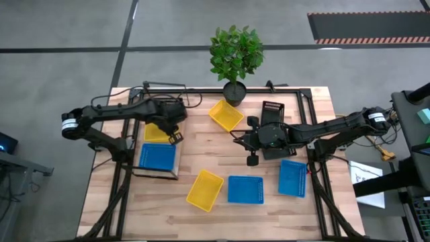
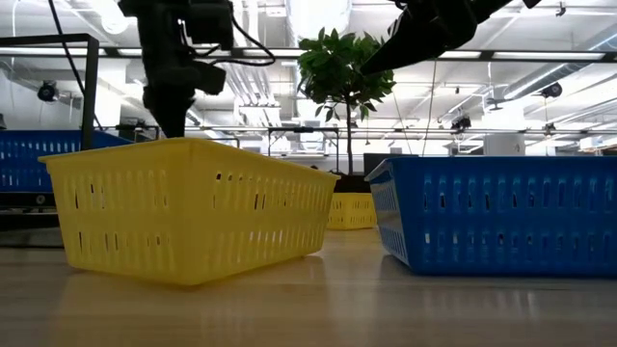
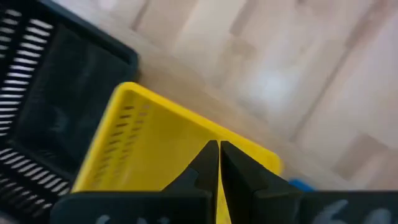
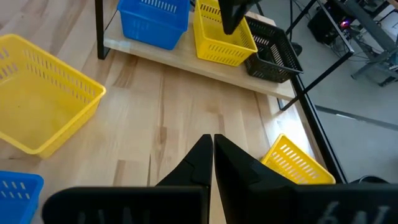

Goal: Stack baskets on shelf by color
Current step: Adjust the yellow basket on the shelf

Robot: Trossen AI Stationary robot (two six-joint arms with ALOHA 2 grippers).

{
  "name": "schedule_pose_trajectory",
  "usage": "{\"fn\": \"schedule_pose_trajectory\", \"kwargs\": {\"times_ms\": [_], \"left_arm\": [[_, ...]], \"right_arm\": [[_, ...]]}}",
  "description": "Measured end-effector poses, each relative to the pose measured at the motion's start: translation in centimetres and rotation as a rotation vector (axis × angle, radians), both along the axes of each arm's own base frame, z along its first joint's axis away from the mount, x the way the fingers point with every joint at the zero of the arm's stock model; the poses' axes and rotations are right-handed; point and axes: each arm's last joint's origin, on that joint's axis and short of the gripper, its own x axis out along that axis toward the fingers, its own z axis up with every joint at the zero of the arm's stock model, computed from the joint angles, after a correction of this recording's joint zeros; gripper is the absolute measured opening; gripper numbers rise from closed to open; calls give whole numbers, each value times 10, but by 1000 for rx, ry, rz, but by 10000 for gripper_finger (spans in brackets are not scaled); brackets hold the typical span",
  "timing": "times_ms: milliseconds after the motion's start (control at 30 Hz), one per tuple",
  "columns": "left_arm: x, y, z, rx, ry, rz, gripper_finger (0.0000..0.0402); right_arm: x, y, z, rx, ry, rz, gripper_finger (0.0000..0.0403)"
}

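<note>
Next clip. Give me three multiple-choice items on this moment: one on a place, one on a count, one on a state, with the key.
1. On the shelf, which basket sits between the blue one and the black one?
A yellow
B blue
C none

2. How many blue baskets lie on the tabletop, off the shelf?
A none
B two
C four

3. The right gripper is:
A shut, holding nothing
B shut on a black basket
C wide open

Key:
1 A: the right wrist view shows the yellow basket in the middle.
2 B: the high view shows two.
3 A: its fingers meet over the wood.
</note>
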Motion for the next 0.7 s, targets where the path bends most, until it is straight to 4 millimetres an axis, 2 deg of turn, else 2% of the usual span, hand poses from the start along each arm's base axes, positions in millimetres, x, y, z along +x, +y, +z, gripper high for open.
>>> {"fn": "schedule_pose_trajectory", "kwargs": {"times_ms": [233,700], "left_arm": [[5,6,-10,30,57,24,0],[7,2,-12,-107,22,-48,0]], "right_arm": [[0,0,0,4,0,-2,9],[0,0,0,4,0,-2,9]]}}
